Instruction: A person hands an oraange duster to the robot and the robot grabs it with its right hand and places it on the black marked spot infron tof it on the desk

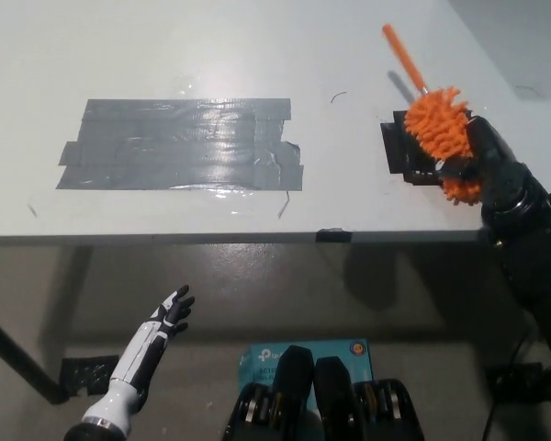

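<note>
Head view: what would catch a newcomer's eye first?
The fluffy orange duster stands out at the right, by the black right hand over the small black marked spot. Next comes the broad grey tape patch on the white desk. The white left hand rests low.

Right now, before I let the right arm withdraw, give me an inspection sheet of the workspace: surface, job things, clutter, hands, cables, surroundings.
Surface: white desk, with a large patch of grey tape on its left part and a small black tab on its front edge.
Job's things: orange duster at the right hand, fluffy head over the black marked spot, handle pointing away from the robot.
Clutter: a small dark curl on the desk to the right of the tape; I cannot tell what it is.
Hands: right hand open at the duster; left hand open, below the desk edge at lower left.
Cables: a dark cable at lower right.
Surroundings: floor with a black tape patch and a teal box.
</note>
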### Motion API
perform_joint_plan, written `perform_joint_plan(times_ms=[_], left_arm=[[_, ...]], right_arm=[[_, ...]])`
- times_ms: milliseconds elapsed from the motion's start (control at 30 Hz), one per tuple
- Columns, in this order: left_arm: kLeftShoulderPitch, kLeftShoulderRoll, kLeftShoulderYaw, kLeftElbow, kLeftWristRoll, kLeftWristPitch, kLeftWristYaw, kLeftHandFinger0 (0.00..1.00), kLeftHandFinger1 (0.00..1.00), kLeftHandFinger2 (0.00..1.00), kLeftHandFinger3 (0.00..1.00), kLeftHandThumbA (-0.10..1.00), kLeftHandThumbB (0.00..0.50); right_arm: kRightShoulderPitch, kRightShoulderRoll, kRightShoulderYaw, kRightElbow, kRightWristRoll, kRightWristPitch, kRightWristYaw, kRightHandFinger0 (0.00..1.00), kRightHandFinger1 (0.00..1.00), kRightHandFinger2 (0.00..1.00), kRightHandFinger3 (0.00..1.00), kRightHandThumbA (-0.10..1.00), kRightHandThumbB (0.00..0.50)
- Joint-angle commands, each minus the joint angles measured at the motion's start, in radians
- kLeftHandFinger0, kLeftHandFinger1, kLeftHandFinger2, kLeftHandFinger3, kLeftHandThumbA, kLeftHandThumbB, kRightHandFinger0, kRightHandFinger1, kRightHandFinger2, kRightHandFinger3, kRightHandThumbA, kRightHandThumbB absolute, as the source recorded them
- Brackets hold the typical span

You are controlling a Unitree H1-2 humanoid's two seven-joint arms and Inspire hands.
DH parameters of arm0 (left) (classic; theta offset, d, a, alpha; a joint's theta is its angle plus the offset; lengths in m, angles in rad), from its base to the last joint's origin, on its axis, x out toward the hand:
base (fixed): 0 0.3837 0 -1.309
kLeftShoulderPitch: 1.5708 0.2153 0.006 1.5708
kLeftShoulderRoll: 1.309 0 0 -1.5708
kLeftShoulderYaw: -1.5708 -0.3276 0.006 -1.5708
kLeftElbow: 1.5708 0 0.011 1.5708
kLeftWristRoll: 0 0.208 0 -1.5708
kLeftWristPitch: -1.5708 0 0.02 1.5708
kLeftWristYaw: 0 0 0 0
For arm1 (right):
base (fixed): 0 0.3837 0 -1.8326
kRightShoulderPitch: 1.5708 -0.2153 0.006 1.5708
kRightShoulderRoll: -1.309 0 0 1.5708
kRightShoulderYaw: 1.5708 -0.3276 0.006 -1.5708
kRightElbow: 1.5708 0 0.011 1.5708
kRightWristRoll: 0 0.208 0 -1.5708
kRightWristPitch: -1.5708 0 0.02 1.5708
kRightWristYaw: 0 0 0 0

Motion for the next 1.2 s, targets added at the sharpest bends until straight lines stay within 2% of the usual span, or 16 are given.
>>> perform_joint_plan(times_ms=[0,167,233,267,367,600,667,733,767,867,900,933,1100,1167], left_arm=[[-0.002,0.003,0.011,-0.026,-0.006,-0.01,-0.006,1.0,1.0,1.0,1.0,1.0,0.144],[0.01,0.002,0.01,-0.03,-0.006,-0.005,-0.005,1.0,1.0,1.0,1.0,1.0,0.154],[0.012,0.002,0.011,-0.033,-0.009,-0.001,-0.007,1.0,1.0,1.0,1.0,1.0,0.156],[0.015,0.002,0.012,-0.034,-0.011,-0.003,-0.006,1.0,1.0,1.0,1.0,1.0,0.158],[0.016,0.003,0.013,-0.03,-0.008,-0.011,-0.003,1.0,1.0,1.0,1.0,1.0,0.159],[-0.004,0.004,0.013,-0.017,-0.003,-0.004,-0.002,1.0,1.0,1.0,1.0,1.0,0.179],[-0.003,0.003,0.014,-0.015,-0.002,-0.005,0.001,1.0,1.0,1.0,1.0,1.0,0.189],[-0.001,0.003,0.015,-0.016,-0.001,-0.005,0.003,1.0,1.0,1.0,1.0,1.0,0.192],[0.003,0.001,0.015,-0.015,0.002,-0.009,0.008,1.0,1.0,1.0,1.0,1.0,0.186],[0.001,0.001,0.014,-0.015,0.007,-0.012,0.012,1.0,1.0,1.0,1.0,1.0,0.189],[0.001,0.001,0.014,-0.013,0.006,-0.013,0.012,1.0,1.0,1.0,1.0,1.0,0.194],[-0.005,0.0,0.015,-0.007,0.004,-0.015,0.011,1.0,1.0,1.0,1.0,1.0,0.194],[-0.004,0.009,0.016,-0.02,-0.005,-0.014,-0.001,1.0,1.0,1.0,1.0,1.0,0.158],[-0.008,0.01,0.015,-0.014,-0.001,-0.019,0.001,1.0,1.0,1.0,1.0,1.0,0.167]], right_arm=[[-0.027,-0.006,0.035,-0.019,-0.029,0.022,0.021,1.0,1.0,1.0,1.0,0.53,0.368],[-0.009,0.005,0.039,-0.027,-0.037,0.029,-0.015,1.0,1.0,1.0,1.0,0.64,0.351],[-0.006,0.008,0.037,-0.029,-0.038,0.034,-0.026,1.0,1.0,1.0,1.0,0.65,0.354],[-0.001,0.012,0.031,-0.031,-0.041,0.03,-0.05,1.0,1.0,1.0,1.0,0.66,0.378],[0.004,0.02,0.023,-0.032,-0.058,0.024,-0.113,1.0,1.0,1.0,1.0,0.68,0.396],[0.028,0.01,0.004,-0.078,-0.126,-0.043,-0.345,1.0,1.0,1.0,1.0,0.79,0.389],[0.048,0.01,-0.016,-0.135,-0.157,-0.084,-0.467,1.0,1.0,1.0,1.0,0.76,0.371],[0.055,0.009,-0.024,-0.161,-0.171,-0.092,-0.508,1.0,1.0,1.0,1.0,0.76,0.371],[0.07,-0.001,-0.054,-0.241,-0.199,-0.113,-0.598,1.0,1.0,1.0,1.0,0.83,0.382],[0.084,-0.009,-0.084,-0.333,-0.2,-0.124,-0.614,1.0,1.0,1.0,1.0,0.86,0.385],[0.1,-0.018,-0.095,-0.404,-0.205,-0.125,-0.601,1.0,1.0,1.0,1.0,0.96,0.367],[0.127,-0.032,-0.11,-0.538,-0.219,-0.113,-0.57,1.0,1.0,1.0,1.0,1.0,0.368],[0.265,-0.026,-0.111,-0.917,-0.272,-0.082,-0.475,1.0,1.0,1.0,1.0,1.0,0.346],[0.336,-0.012,-0.099,-1.03,-0.294,-0.087,-0.459,1.0,1.0,1.0,1.0,1.0,0.336]])
